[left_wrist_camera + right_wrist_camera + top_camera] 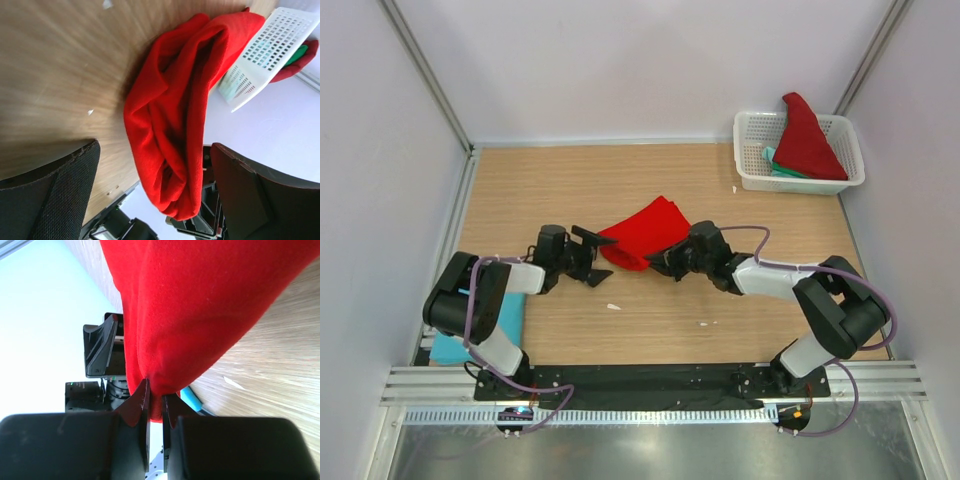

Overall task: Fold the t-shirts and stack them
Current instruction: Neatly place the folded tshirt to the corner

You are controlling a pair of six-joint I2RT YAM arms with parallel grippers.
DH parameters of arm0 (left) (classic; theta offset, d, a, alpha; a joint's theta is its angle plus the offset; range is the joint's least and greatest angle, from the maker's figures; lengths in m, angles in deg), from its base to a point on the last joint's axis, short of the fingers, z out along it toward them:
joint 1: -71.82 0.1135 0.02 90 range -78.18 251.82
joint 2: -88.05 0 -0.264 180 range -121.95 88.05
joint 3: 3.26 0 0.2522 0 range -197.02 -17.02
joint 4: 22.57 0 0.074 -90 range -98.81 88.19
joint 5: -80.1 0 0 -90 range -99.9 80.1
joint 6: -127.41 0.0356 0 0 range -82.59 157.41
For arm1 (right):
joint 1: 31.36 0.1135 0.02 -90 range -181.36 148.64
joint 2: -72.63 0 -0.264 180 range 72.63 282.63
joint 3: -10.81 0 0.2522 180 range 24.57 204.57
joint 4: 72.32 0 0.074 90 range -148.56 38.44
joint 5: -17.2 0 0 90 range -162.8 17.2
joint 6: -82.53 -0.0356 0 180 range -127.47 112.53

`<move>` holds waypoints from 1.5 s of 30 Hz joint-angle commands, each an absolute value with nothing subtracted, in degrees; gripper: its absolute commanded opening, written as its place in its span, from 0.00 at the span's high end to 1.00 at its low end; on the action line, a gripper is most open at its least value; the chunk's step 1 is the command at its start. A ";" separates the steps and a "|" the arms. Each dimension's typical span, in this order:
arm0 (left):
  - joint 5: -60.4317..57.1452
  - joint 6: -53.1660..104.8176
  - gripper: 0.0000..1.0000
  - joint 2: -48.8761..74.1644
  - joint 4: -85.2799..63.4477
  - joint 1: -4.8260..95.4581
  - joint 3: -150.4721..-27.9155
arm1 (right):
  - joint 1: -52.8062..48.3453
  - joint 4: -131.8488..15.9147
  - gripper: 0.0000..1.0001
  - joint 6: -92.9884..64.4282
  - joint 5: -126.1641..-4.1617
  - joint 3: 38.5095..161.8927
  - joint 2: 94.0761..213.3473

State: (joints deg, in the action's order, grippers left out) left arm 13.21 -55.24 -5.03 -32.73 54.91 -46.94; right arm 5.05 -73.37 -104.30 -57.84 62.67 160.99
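A bright red t-shirt [645, 232] lies bunched in the middle of the table. My right gripper [660, 262] is shut on its near edge; the right wrist view shows the jaws [155, 402] pinching a fold of the red cloth [200, 305]. My left gripper [592, 250] is open just left of the shirt. In the left wrist view the red bundle [175, 115] sits between its spread fingers [55, 190], not gripped. Another red t-shirt [808, 140] and a teal-green one [775, 165] lie in the basket. A light blue t-shirt [450, 345] lies by the left arm's base.
The white lattice basket [752, 150] stands at the back right corner and also shows in the left wrist view [270, 45]. White walls enclose the table on three sides. Small white scraps [612, 306] lie on the wood.
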 commanded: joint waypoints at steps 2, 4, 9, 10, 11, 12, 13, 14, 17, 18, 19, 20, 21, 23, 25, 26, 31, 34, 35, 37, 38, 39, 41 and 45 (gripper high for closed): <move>10.49 -56.28 0.07 -8.44 -34.57 54.68 -48.14 | 4.50 -73.77 0.98 -105.29 -56.11 65.87 159.03; 10.23 -56.81 0.09 -8.98 -34.21 54.68 -48.40 | 4.24 -73.42 0.99 -105.46 -56.02 66.31 158.94; 8.20 -58.22 0.14 -9.77 -32.90 54.68 -48.49 | 3.62 -73.77 0.98 -106.17 -54.88 66.84 158.94; 7.94 -58.31 0.15 -9.95 -32.89 54.68 -48.75 | 3.54 -73.94 0.99 -106.17 -54.87 66.93 159.03; 7.85 -58.48 0.16 -10.30 -33.07 54.68 -49.01 | 3.45 -73.86 0.99 -106.17 -54.79 66.93 158.94; 7.76 -58.66 0.19 -11.17 -33.24 54.59 -49.71 | 3.36 -73.94 0.99 -106.17 -54.61 67.02 159.03; 7.67 -58.66 0.20 -11.70 -33.51 54.68 -50.07 | 3.27 -74.03 0.99 -106.43 -54.52 66.84 159.03; 7.67 -59.01 0.21 -12.40 -33.68 54.68 -50.51 | 3.27 -74.47 0.99 -106.60 -54.26 66.67 159.20; 7.94 -59.10 0.25 -14.95 -34.65 54.68 -52.70 | 3.01 -74.82 0.98 -106.96 -53.82 66.49 159.29; 7.94 -58.92 0.26 -15.39 -34.57 54.68 -53.75 | 2.92 -74.74 0.99 -107.04 -53.56 66.58 159.38; 7.94 -58.92 0.27 -16.18 -34.48 54.68 -54.11 | 2.83 -74.82 0.98 -107.13 -53.47 66.58 159.38; 7.94 -58.92 0.27 -16.62 -34.39 54.68 -54.55 | 2.57 -75.00 0.98 -107.22 -53.29 66.67 159.47; 7.94 -58.92 0.30 -16.89 -34.48 54.68 -54.99 | 2.48 -74.91 0.98 -107.22 -53.12 66.75 159.47; 7.76 -58.66 0.36 -17.68 -35.17 54.68 -55.34 | 2.04 -75.00 0.98 -107.22 -52.50 66.84 159.55; 7.76 -58.31 0.54 -18.12 -36.49 54.68 -55.52 | 1.69 -74.65 0.98 -106.87 -51.98 66.75 159.38; 7.85 -57.61 0.63 -18.56 -37.11 54.76 -55.61 | 1.43 -74.39 0.91 -106.43 -50.93 66.75 159.47; 6.80 -46.65 1.00 -15.50 -29.50 55.73 -60.61 | -1.90 -58.47 0.50 -85.88 -46.09 70.94 158.33; 2.68 -34.60 1.00 -9.79 -14.21 55.82 -65.53 | -4.54 -39.13 0.38 -70.53 -46.00 78.52 158.76; 1.36 -32.05 1.00 -8.03 -8.87 55.99 -66.93 | -5.16 -35.66 0.36 -62.91 -46.43 79.92 158.50; -0.67 -26.51 1.00 -4.07 -3.47 56.43 -67.47 | -6.22 -28.28 0.34 -55.84 -49.68 84.14 157.89; -2.76 -25.19 1.00 -2.84 0.20 56.78 -67.73 | -6.31 -26.59 0.33 -53.46 -50.56 85.20 157.10; -3.74 -23.17 1.00 -1.78 2.07 57.22 -67.91 | -6.31 -25.18 0.32 -50.04 -52.57 86.52 156.48; -7.07 -21.58 1.00 1.21 7.15 57.92 -69.13 | -6.31 -24.28 0.31 -49.04 -52.94 86.09 154.65; -18.91 -19.46 1.00 6.13 20.61 58.28 -74.41 | -6.31 -24.20 0.31 -47.11 -53.29 85.30 153.75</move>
State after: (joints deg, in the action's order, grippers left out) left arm -7.10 -24.88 2.53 6.54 57.66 -70.34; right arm -6.65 -29.13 -54.47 -51.88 84.49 155.20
